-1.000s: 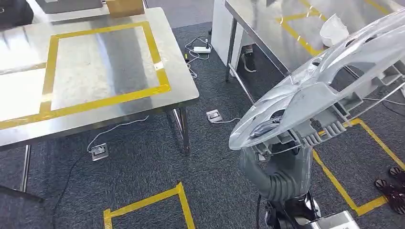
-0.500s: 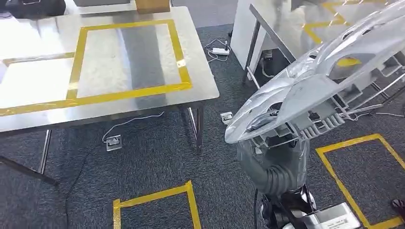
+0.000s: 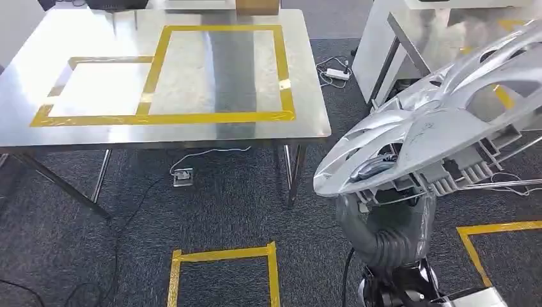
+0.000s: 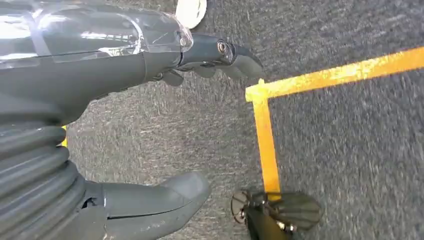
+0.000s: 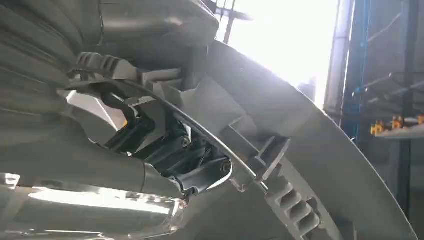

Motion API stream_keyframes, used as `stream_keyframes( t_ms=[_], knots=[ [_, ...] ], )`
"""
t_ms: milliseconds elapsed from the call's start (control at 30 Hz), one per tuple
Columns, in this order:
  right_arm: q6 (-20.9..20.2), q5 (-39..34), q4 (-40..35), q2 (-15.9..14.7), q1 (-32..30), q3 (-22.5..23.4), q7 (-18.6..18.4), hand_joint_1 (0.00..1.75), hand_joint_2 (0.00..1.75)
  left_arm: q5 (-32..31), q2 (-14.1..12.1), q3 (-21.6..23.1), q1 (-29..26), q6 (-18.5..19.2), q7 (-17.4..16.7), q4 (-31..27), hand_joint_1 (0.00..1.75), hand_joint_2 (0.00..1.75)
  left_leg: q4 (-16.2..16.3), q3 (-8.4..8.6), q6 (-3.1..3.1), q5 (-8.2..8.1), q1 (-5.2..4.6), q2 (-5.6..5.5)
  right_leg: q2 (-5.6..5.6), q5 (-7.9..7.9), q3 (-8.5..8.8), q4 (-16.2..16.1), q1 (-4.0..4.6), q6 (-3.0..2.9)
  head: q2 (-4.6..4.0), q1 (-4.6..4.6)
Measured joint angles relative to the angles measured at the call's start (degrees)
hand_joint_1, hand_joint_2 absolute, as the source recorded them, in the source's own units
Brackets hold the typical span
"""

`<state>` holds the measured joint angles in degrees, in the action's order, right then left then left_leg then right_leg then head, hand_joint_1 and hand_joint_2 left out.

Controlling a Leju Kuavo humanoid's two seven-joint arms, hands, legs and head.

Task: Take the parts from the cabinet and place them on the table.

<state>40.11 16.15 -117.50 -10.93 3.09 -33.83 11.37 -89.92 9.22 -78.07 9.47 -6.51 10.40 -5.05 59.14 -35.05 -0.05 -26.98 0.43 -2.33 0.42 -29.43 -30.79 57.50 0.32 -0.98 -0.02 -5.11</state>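
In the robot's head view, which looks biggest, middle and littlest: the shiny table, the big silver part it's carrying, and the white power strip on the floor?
1. The shiny table looks biggest.
2. The silver part held by the right hand comes second, though it is much nearer the camera, so it looks bigger than it really is.
3. The white power strip looks littlest.

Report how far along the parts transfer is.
Done: the silver part is out of the cabinet. In hand: the right hand grips it from beneath, off the steel table; the left hand holds nothing. Left: set it on the table.
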Motion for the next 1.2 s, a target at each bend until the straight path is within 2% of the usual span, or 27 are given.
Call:
stream_keyframes(
  t_ms=[33, 67, 100, 133, 167, 200, 333, 500, 1200],
  knots=[
    [0.02, 0.0, 0.0, 0.15, 0.0, 0.0, 0.02, 1.75, 1.75, 0.0, -0.04, 0.0, 0.01, 0.0, -0.06, 0.0, 0.0, 1.75, 0.43, -0.14, -0.19, -0.63, 0.07, 0.96, -0.29, 0.75, 0.43, -1.1, -0.6, -0.05, 0.0, 0.02],
    [0.02, -0.04, 0.0, 0.31, -0.06, 0.04, 0.13, 1.75, 1.75, 0.0, -0.04, 0.0, 0.05, 0.0, -0.17, 0.0, 0.0, 1.75, 0.19, 0.05, -0.29, -1.36, -0.27, 2.03, -0.03, 0.11, 0.39, -1.26, -0.02, 0.95, 0.0, 0.37],
    [0.04, -0.09, -0.09, 0.39, -0.08, 0.13, 0.26, 1.75, 1.75, 0.0, -0.07, 0.0, 0.08, 0.0, -0.24, -0.02, 0.0, 1.75, -1.2, 0.59, 1.29, -0.38, -0.23, 2.05, 0.25, 0.28, 0.45, -1.12, -0.3, 2.31, 0.0, 1.14],
    [0.04, -0.11, -0.07, 0.39, -0.13, 0.11, 0.35, 1.75, 1.75, 0.0, -0.07, 0.0, 0.01, 0.0, -0.39, -0.02, 0.0, 1.75, -1.07, 0.51, 1.75, -0.29, -0.35, 2.09, 0.08, 0.2, 0.61, -1.17, -0.24, 1.63, 0.0, 1.07],
    [0.02, -0.15, -0.09, 0.39, -0.16, 0.07, 0.42, 1.75, 1.75, 0.0, -0.07, 0.0, 0.0, 0.0, -0.4, -0.02, 0.0, 1.75, -1.11, 0.7, 1.49, -0.28, -0.33, 2.06, 0.04, 0.18, 0.61, -1.1, -0.27, 1.59, 0.0, 1.35],
    [0.02, -0.26, -0.09, 0.39, -0.17, 0.07, 0.41, 1.75, 1.75, 0.0, -0.07, 0.0, 0.02, 0.0, -0.42, -0.02, 0.0, 1.75, -1.12, 0.81, 0.98, 0.04, -0.27, 2.05, 0.01, 0.18, 0.66, -1.04, -0.25, 1.58, 0.0, 1.79],
    [0.04, -0.33, -0.11, 0.39, -0.2, 0.04, 0.44, 1.75, 1.75, 0.0, -0.15, 0.0, 0.0, 0.0, -0.44, -0.02, 0.0, 1.75, -1.16, 0.86, 0.77, 0.14, -0.26, 1.95, -0.09, 0.12, 0.65, -0.87, -0.22, 1.47, 0.0, 2.12],
    [0.04, -0.41, -0.11, 0.39, -0.19, 0.07, 0.44, 1.75, 1.75, 0.0, -0.18, 0.0, 0.01, 0.0, -0.44, -0.02, 0.0, 1.75, -1.17, 0.87, 0.56, -0.02, -0.31, 1.9, -0.08, -0.06, 0.67, -0.85, -0.28, 1.25, 0.0, 2.05],
    [0.02, -3.61, 0.09, 0.39, -0.16, -0.02, 1.29, 1.75, 1.75, 0.11, -0.13, -0.04, 0.02, 0.07, -0.81, -0.02, 0.0, 1.75, -1.18, 0.94, 0.72, -0.28, -0.37, 1.8, -0.13, -0.14, 1.08, -1.39, -0.33, 1.27, 0.0, 1.9]
  ],
)
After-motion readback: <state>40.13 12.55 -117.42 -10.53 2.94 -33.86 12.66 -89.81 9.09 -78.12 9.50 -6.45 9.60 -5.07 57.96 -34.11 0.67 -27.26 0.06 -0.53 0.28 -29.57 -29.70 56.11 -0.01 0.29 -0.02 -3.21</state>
